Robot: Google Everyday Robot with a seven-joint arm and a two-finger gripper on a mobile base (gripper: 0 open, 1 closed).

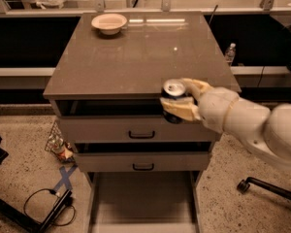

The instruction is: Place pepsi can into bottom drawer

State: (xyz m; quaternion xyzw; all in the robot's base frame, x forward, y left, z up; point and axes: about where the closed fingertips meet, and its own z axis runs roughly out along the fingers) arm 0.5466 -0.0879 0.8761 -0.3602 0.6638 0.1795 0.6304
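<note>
Tool [178, 101] w/ pepsi can [173, 88] at cabinet [136, 52] front; bottom drawer [143, 200] below seems unobstructed, upper drawers [102, 129] jut slightly.

At the desk's [136, 57] front edge, the hand [178, 102] grips the pepsi can [173, 88], hiding most of its side. Below the desk, the bottom drawer's [143, 200] front is cut off.

Dim, warm light here, coming from above: glare streaks the cabinet top [136, 57] beside the bowl [109, 22], black shadow under its front lip. The gripper [178, 100], at that front edge, clamps the can [173, 92], palely lit.
</note>
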